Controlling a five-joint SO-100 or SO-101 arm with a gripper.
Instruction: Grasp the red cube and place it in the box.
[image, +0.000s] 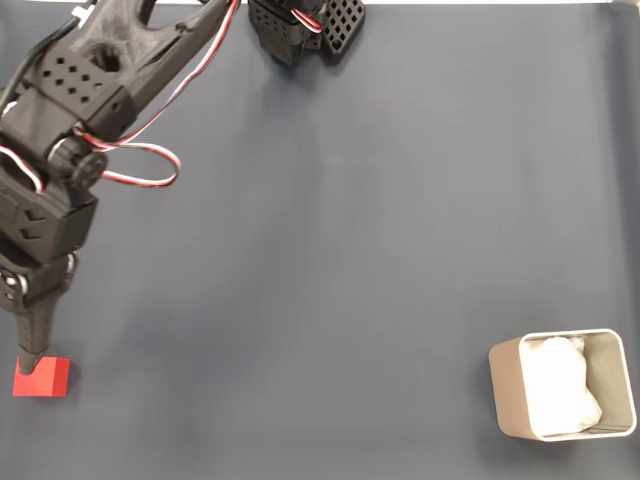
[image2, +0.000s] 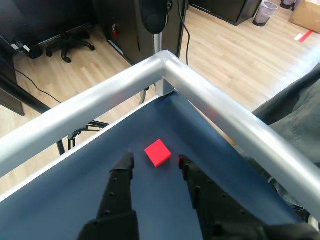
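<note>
1. Wrist view: the gripper (image2: 155, 160) is being shown with its jaws spread wide and nothing held; the cube (image2: 158, 152) is lying in the gap between the two fingertips, just ahead of them.
2. The step in hand is judged to be the grasp. It is best done by the jaws being lowered further, so that the cube is taken across two flat, opposite faces and not across its corners.
3. In the wrist view the cube is being seen turned at an angle to the fingers, so a small wrist turn may be needed before closing, or the cube may be twisted out.
4. The cube is resting near the table (image2: 75, 200) corner, close to the metal rail (image2: 210, 95); closing should be slow, so that it is not pushed towards the edge.
5. In the fixed view the cube (image: 45, 378) is being partly covered by a fingertip at the lower left, while the box (image: 505, 385) is standing well apart at the lower right.
6. The cube is being shown as small, bright red and matte, with plain faces and sharp edges.
</note>
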